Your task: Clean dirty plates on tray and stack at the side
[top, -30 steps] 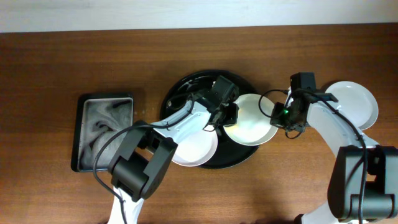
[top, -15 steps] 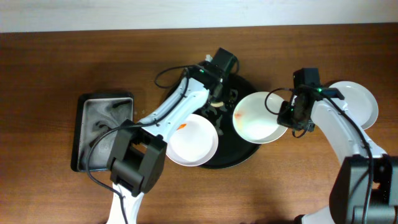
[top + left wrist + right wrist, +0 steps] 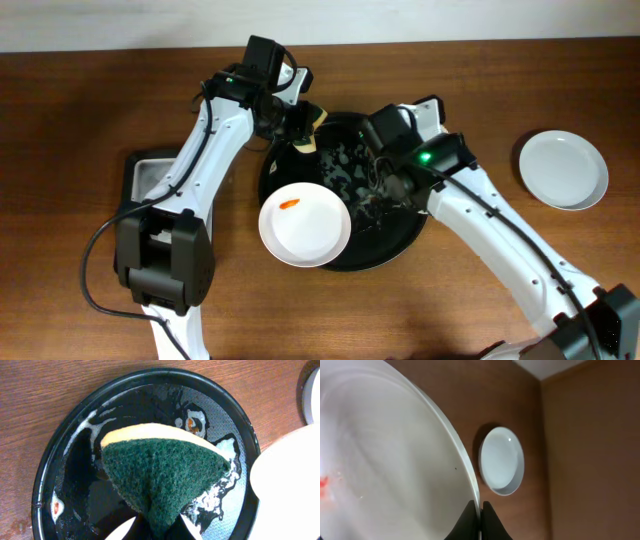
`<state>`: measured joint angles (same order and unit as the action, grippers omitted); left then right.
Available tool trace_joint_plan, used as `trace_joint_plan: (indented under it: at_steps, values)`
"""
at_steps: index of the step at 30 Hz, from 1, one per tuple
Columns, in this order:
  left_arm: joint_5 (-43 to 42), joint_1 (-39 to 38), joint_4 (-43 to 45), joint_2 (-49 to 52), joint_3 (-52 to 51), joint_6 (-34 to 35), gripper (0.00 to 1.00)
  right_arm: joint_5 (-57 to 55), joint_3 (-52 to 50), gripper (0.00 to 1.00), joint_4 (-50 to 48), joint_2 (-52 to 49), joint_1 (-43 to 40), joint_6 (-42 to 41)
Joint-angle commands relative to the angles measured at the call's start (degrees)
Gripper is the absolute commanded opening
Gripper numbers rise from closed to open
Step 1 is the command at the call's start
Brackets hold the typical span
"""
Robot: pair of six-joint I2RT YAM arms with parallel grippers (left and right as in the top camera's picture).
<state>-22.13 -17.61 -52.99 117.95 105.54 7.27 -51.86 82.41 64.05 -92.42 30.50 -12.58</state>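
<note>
The black tray (image 3: pixel 400 236) sits mid-table, wet with suds; it fills the left wrist view (image 3: pixel 56 450). One white plate (image 3: pixel 305 228) with an orange smear lies on its front left. My left gripper (image 3: pixel 155 527) is shut on a green-and-yellow sponge (image 3: pixel 160 470), held above the tray's back-left rim (image 3: pixel 304 137). My right gripper (image 3: pixel 481 510) is shut on the rim of a second plate (image 3: pixel 385 460), tilted on edge, with an orange smear at its left. In the overhead view that plate is hidden under my right arm (image 3: pixel 430 160). A clean plate (image 3: pixel 562 168) lies on the table at the right (image 3: pixel 502 460).
A rectangular black sponge basin (image 3: pixel 138 185) stands at the left, partly under my left arm. Small orange bits lie on the tray (image 3: pixel 190 422). Bare wooden table surrounds the tray.
My left arm has swung back and left with the sponge, off the plate. My right arm has lifted its plate up and tipped it on edge.
</note>
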Motion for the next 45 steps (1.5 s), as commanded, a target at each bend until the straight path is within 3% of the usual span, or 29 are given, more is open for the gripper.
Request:
trace_joint_plan:
  at_steps: [1, 5, 10, 13, 17, 26, 28, 32, 35, 38, 45]
  values:
    - [-1.03, 0.04, -0.31, -1.33, 0.24, -2.05, 0.0, -1.79, 1.44, 0.04, -0.2, -0.68, 1.73, 1.6]
    - [-1.03, -0.11, -0.24, -1.31, 0.24, -2.69, 0.0, 6.97, 1.4, 0.04, -0.46, -3.89, -0.28, -8.46]
    - [-1.05, -1.79, 0.24, -1.29, -0.85, -2.69, 0.0, 20.41, 1.4, 0.04, -0.39, -9.11, -5.79, -27.45]
    - [-1.05, -4.76, 5.16, -1.29, -5.75, 0.37, 0.0, 25.18, 1.38, 0.04, 0.76, -9.25, -8.87, -31.65]
    - [-3.74, -8.63, 20.06, -1.07, -17.03, 11.19, 0.0, 25.77, 1.38, 0.04, 1.88, -9.86, -8.79, -31.69]
    - [-3.26, -13.55, 24.63, -0.52, -19.78, 15.76, 0.0, 26.95, 1.4, 0.04, 2.01, -15.32, -8.79, -31.39]
    - [-2.05, -15.41, 29.07, 0.42, -23.26, 19.08, 0.0, 26.27, 1.44, 0.04, 2.49, -15.3, -8.79, -31.21]
    - [-2.05, -16.74, 36.28, 5.99, -23.61, 18.75, 0.0, 25.53, 1.51, 0.04, 3.13, -15.3, -8.76, -31.17]
    - [2.71, -16.74, 37.18, 8.79, -23.65, 17.94, 0.0, 25.53, 1.51, 0.04, 3.17, -15.3, -8.76, -30.75]
    - [14.91, -16.59, 36.63, 8.85, -23.63, 17.97, 0.0, 25.49, 1.51, 0.04, 3.43, -15.3, -8.76, -29.83]
    - [19.52, -16.48, 35.6, 8.79, -19.12, 17.97, 0.0, 22.69, 1.51, 0.04, 5.92, -15.3, -8.76, -29.88]
